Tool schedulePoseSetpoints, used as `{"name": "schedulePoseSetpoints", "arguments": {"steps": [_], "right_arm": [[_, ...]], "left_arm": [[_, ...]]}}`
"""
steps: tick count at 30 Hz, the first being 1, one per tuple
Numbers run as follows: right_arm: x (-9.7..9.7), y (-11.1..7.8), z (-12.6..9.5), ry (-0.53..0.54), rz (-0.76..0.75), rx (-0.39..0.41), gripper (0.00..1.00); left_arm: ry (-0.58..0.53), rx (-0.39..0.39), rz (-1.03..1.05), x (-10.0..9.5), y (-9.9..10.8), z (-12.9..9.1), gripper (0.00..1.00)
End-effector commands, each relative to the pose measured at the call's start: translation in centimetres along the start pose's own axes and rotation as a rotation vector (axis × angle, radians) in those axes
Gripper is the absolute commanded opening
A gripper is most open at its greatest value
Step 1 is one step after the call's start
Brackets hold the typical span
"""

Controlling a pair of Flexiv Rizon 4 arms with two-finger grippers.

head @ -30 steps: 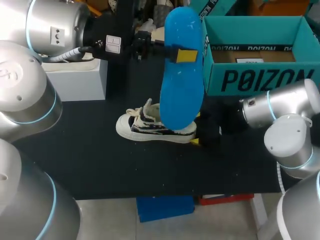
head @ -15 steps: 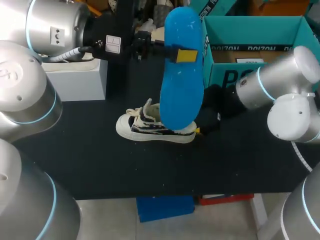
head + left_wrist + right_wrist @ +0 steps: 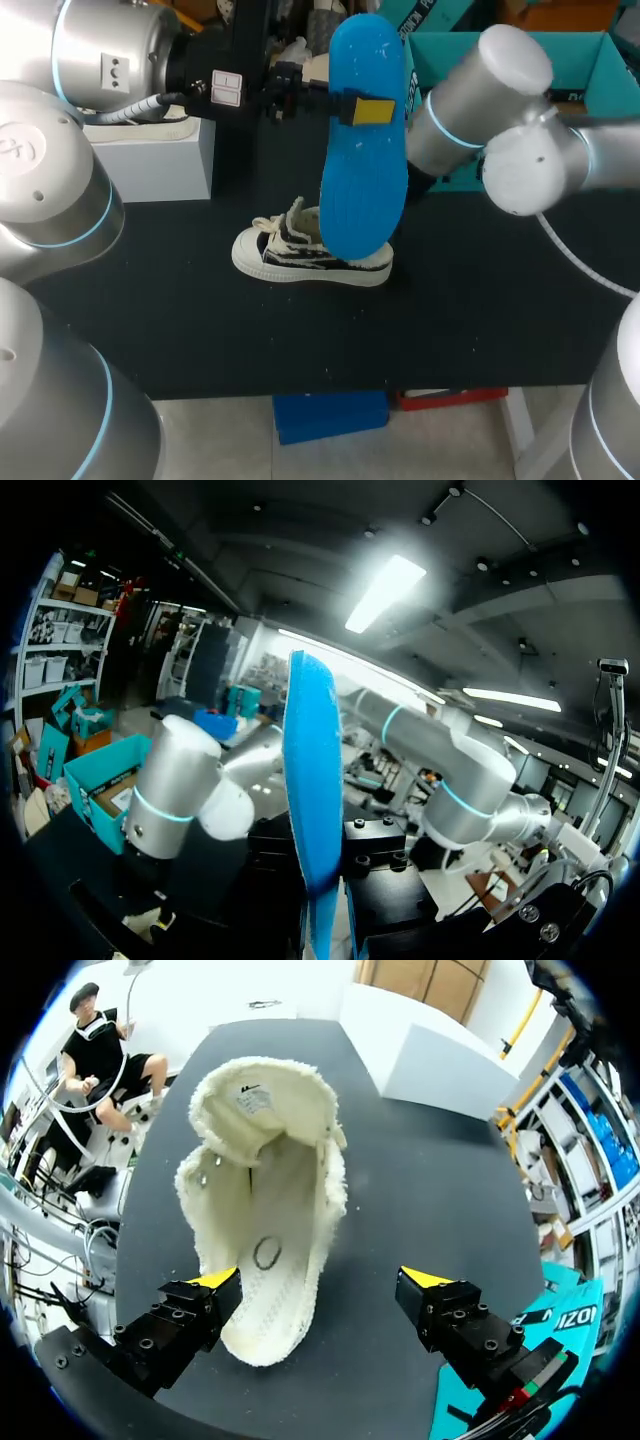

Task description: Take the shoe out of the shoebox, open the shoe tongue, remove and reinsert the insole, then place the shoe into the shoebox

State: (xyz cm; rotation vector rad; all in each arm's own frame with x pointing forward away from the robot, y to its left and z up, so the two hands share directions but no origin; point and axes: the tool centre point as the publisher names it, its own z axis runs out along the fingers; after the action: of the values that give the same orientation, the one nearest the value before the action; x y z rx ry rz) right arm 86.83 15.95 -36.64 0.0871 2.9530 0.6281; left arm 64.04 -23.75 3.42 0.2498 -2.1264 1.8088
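Observation:
My left gripper (image 3: 365, 112) is shut on the blue insole (image 3: 365, 140) and holds it upright, high over the table. In the left wrist view the insole (image 3: 310, 800) shows edge-on, running straight out from the gripper. Below it, the white and black shoe (image 3: 300, 255) lies on the black table (image 3: 200, 330). My right arm (image 3: 480, 100) comes in high from the right, its gripper hidden behind the insole in the head view. From above, my right gripper (image 3: 320, 1280) is open over the shoe (image 3: 265, 1210), whose tongue is folded back and whose cream inside is bare.
The teal shoebox (image 3: 600, 60) (image 3: 560, 1310) stands open at the back right, close beside my right gripper. A white box (image 3: 150, 155) stands at the back left of the table.
My right arm has lifted from low beside the shoe's heel and swung up and inward, to above the shoe. The left arm and the insole have kept still.

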Motion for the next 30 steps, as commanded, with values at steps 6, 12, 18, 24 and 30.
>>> {"name": "schedulePoseSetpoints", "arguments": {"steps": [6,12,18,24,30], "right_arm": [[-1.3,2.4,2.8,0.049,0.006,0.438,1.00],[-1.3,3.0,4.0,0.078,0.015,0.442,1.00],[-1.5,3.2,5.0,0.102,0.013,0.452,1.00],[-1.3,3.2,5.4,0.115,0.018,0.452,1.00],[-0.9,3.3,5.8,0.124,0.035,0.435,0.00]], "left_arm": [[-0.004,-0.003,-0.002,0.0,0.0,0.1,0.00],[-0.004,-0.003,-0.002,0.0,0.0,0.1,0.00],[-0.004,-0.003,-0.002,0.0,0.0,0.1,0.00],[-0.004,-0.003,-0.002,0.0,0.0,0.1,0.00],[-0.004,-0.003,-0.002,0.0,0.0,0.1,0.00]]}}
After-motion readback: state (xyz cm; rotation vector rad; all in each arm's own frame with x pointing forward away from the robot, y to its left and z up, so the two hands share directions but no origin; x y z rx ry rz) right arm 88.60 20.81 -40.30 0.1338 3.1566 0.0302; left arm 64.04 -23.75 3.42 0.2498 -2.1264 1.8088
